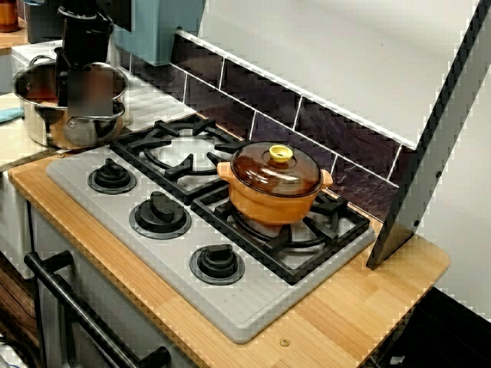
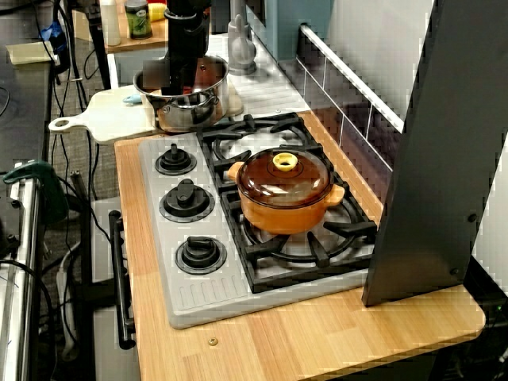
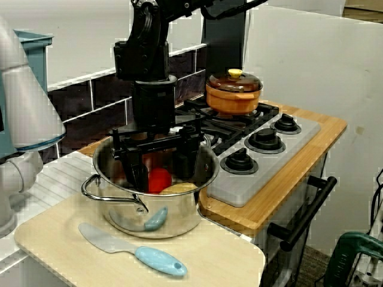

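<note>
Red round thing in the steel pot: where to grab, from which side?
I'd pinch the red round thing across its widest middle, coming straight down through the open top: the steel pot's tall wall blocks any sideways approach. Stay clear of the pale yellow piece beside it.

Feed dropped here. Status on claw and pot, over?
Claw open, down inside steel pot. Red round item between its fingers. Nothing blocking; spatula lies outside pot.

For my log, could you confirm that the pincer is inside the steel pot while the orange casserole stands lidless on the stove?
Not lidless: the orange casserole wears its glass lid, as the view from above shows. The pincer is inside the steel pot.
</note>
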### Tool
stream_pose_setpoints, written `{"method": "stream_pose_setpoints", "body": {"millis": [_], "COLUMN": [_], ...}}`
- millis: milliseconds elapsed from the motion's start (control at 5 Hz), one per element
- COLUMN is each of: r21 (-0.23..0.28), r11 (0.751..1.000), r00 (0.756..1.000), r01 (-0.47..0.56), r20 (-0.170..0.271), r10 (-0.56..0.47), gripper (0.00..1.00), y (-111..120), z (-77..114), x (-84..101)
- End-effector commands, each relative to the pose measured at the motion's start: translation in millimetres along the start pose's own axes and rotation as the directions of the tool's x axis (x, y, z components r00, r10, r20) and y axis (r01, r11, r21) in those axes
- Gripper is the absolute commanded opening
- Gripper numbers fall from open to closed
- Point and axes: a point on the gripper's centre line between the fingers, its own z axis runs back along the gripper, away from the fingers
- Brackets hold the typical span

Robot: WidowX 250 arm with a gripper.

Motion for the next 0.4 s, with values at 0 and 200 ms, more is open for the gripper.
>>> {"method": "stream_pose_setpoints", "body": {"millis": [0, 200], "r21": [0.000, 0.011], "r11": [1.000, 1.000], "r00": [1.000, 1.000], "r01": [0.000, -0.001], "r20": [0.000, -0.012], "r10": [0.000, 0.001], "gripper": [1.00, 1.00], "y": [0.0, 3.7], "z": [0.0, 0.8], "x": [0.0, 4.4]}}
